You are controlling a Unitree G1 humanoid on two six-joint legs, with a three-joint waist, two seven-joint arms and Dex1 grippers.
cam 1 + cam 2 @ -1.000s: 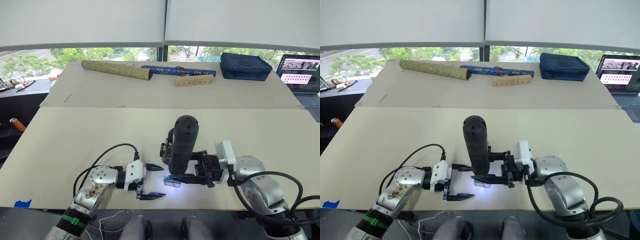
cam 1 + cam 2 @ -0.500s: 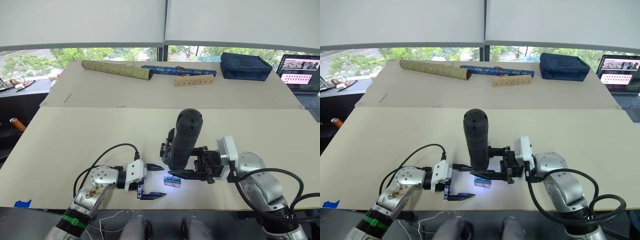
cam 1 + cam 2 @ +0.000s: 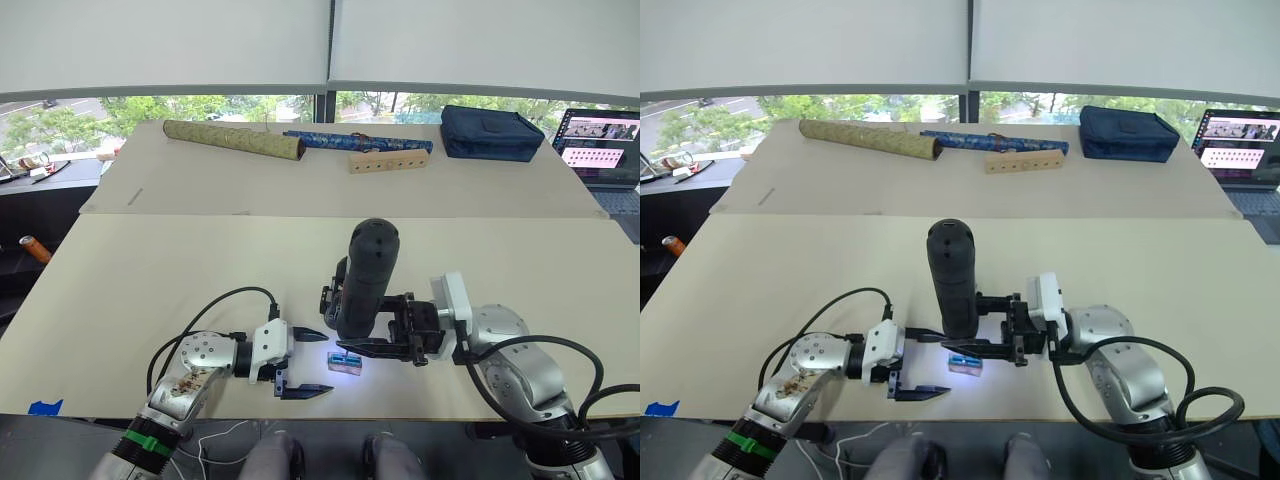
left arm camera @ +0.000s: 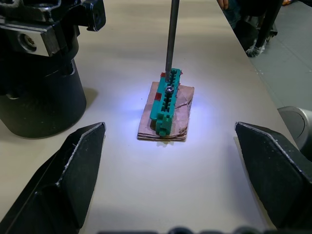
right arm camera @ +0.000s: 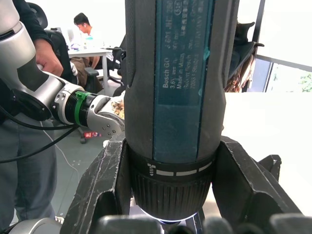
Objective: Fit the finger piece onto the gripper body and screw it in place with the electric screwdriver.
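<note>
In the head view I am holding the electric screwdriver (image 3: 364,283) upright in my right gripper (image 3: 392,327), a little right of centre in the lower half of the frame, my fingers clamping its lower end from both sides. Its tip is pointing down at a small piece of folded cardboard with a green plastic screw holder on it lying on the near table (image 3: 150,270) in a patch of bluish light. My left gripper (image 3: 305,362) is sitting at the lower left of the cardboard, fingers spread wide with nothing between them. Along the top of the frame a gold rolled tube (image 3: 233,139), a blue rolled tube (image 3: 357,141), a drilled wooden bar (image 3: 388,160), a dark pouch (image 3: 491,133) and a laptop (image 3: 603,148) are lying on the far table. In my left wrist view the thin metal bit (image 4: 170,36) is coming down onto a screw in the green holder, at centre frame, and the gripper body (image 4: 40,63) is standing at the upper left, just beside the cardboard. In my right wrist view the screwdriver is filling the centre, wedged between my two fingers (image 5: 106,185), and people are sitting and standing at the left edge.
</note>
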